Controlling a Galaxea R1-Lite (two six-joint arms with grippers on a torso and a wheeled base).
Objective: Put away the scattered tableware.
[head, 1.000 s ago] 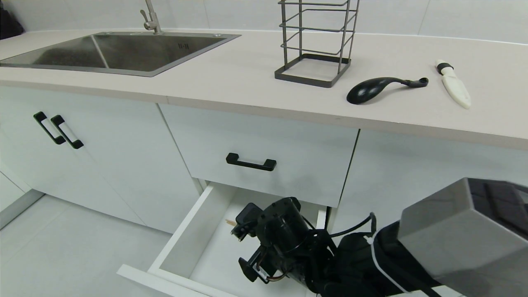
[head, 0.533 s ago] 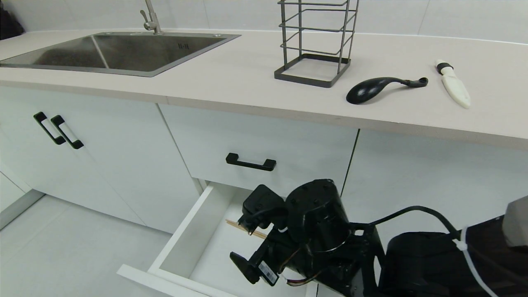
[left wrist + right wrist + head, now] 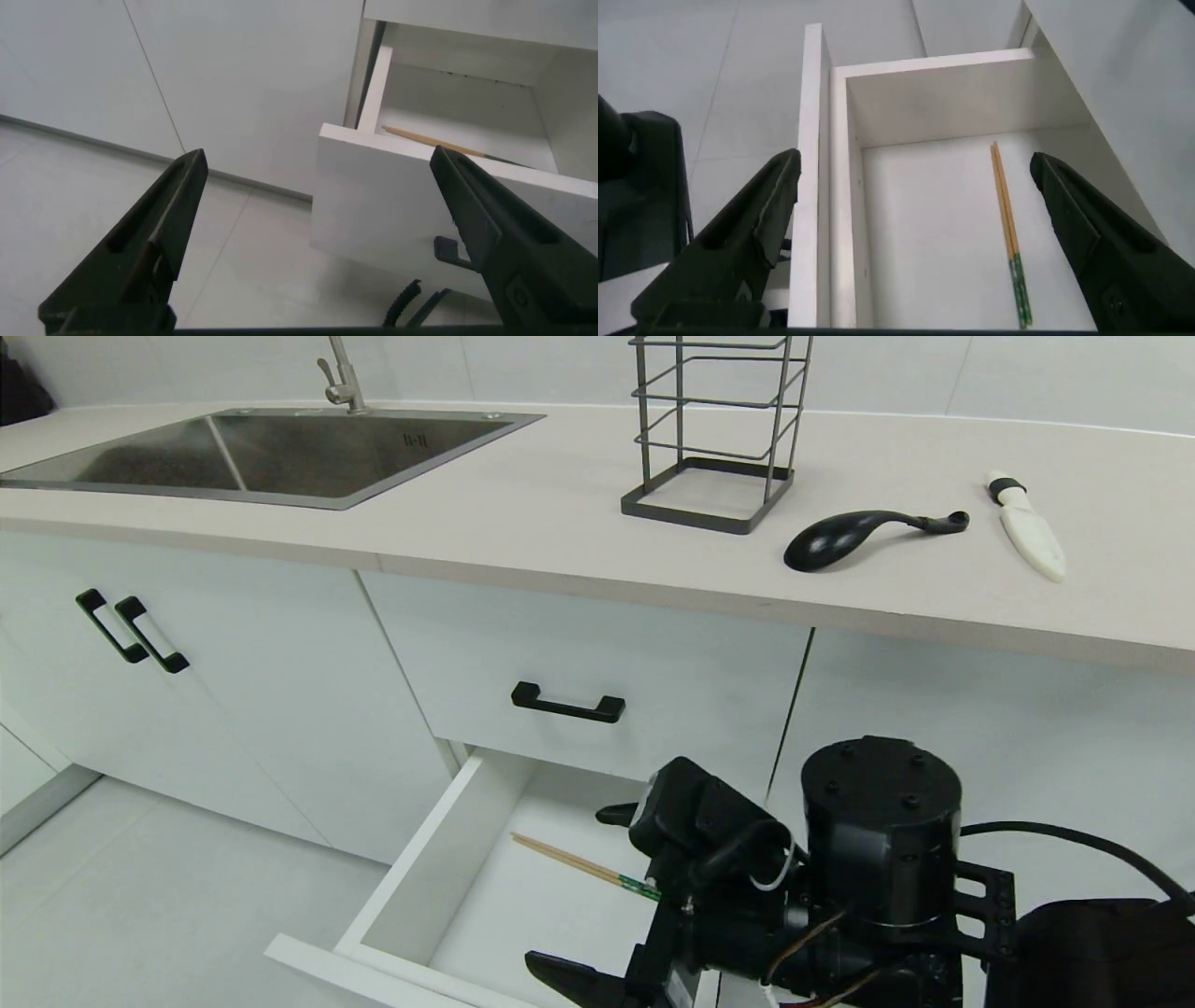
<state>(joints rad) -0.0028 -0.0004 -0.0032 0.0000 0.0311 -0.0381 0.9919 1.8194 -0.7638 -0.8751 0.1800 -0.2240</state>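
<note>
Right claw [image 3: 915, 243] spread wide & empty over the open drawer [image 3: 437, 859]; chopsticks [image 3: 1008, 233] lie flat inside it. Prob. next: spoon [image 3: 840, 537] & knife [image 3: 1027, 527], on bench [image 3: 523, 513] above the drawer. Lift clear of drawer walls before swinging; grip spoon by handle.

The right gripper [image 3: 583, 893] has been drawn back from over the middle of the open drawer [image 3: 439, 859] toward the drawer's right side, and its wrist has been raised and swung round to that side. The chopsticks [image 3: 579, 866], of which only a tip was seen beside the gripper a second ago, have been uncovered along most of their length. They are now seen lying flat on the drawer floor, apart from the gripper's spread fingers.
</note>
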